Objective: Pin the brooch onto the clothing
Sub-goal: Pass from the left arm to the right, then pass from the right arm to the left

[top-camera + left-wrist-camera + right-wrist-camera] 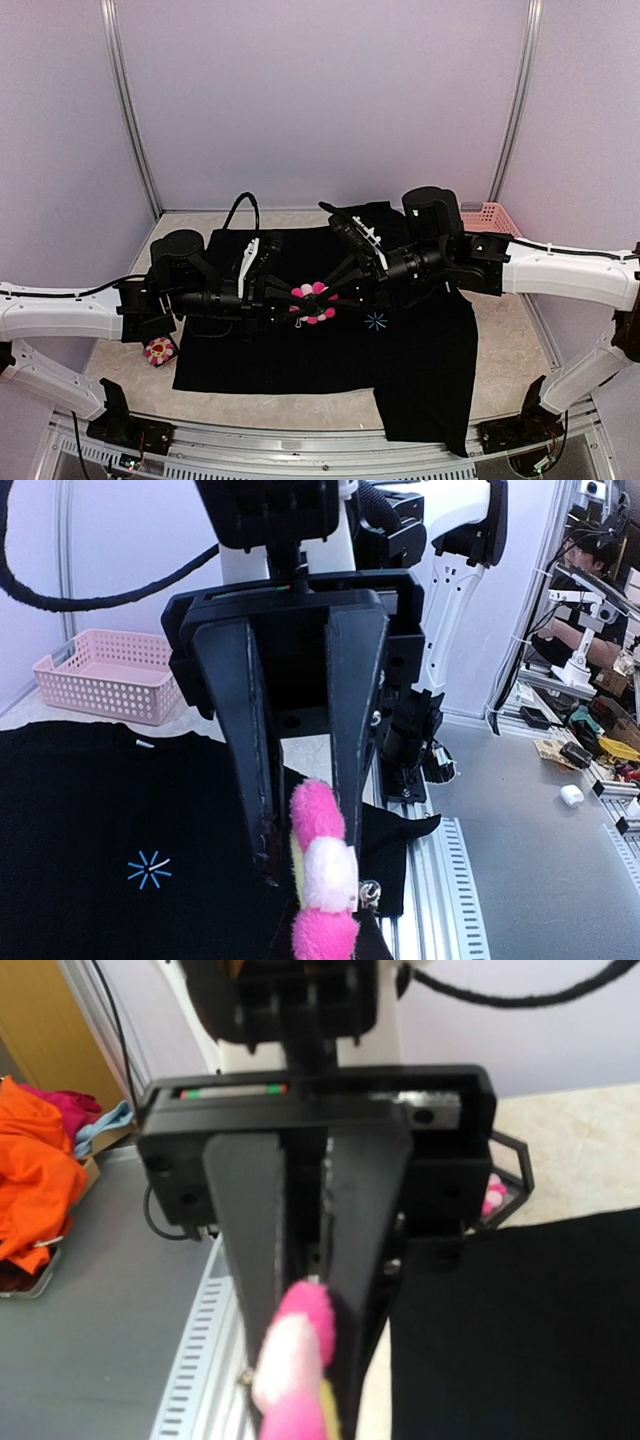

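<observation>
The brooch [312,301] is not pinned yet: the left end effector [308,865] holds it clenched over the black T-shirt [420,360]. The right end effector [303,1305] stands narrow at a petal; whether it grips, I cannot tell.

Lilac walls [320,100] are enclosing 9 through 3 o'clock; pink basket [488,216] is sitting at 2 o'clock on beige table [510,350].
</observation>
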Controlling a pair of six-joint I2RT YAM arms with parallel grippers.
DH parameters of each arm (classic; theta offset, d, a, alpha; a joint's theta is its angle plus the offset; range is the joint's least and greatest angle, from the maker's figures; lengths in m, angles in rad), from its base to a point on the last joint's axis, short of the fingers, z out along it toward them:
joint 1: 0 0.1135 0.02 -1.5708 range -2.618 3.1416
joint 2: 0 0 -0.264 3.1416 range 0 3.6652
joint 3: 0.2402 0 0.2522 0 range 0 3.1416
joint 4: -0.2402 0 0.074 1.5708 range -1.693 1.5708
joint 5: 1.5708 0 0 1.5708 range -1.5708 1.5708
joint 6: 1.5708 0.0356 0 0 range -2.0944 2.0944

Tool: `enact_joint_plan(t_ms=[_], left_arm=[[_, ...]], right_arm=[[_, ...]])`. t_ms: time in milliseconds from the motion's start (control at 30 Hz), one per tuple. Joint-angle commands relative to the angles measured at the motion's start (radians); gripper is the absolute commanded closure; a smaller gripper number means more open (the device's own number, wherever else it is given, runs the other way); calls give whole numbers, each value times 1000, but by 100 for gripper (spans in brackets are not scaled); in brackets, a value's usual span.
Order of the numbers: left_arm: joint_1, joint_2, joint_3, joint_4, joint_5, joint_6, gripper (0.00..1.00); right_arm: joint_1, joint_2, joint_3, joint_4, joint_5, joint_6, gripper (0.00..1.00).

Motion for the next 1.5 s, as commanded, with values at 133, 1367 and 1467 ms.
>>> enact_joint_plan(t_ms=[133, 1367, 1467], left_arm=[[14, -4, 39, 43, -36, -15, 100], [91, 4, -78, 261, 48, -166, 78], [93, 8, -70, 263, 49, -167, 83]], right_arm=[[9, 45, -3, 21, -22, 24, 100], [-6, -37, -156, 469, 73, 291, 100], [-3, -18, -150, 463, 71, 290, 100]])
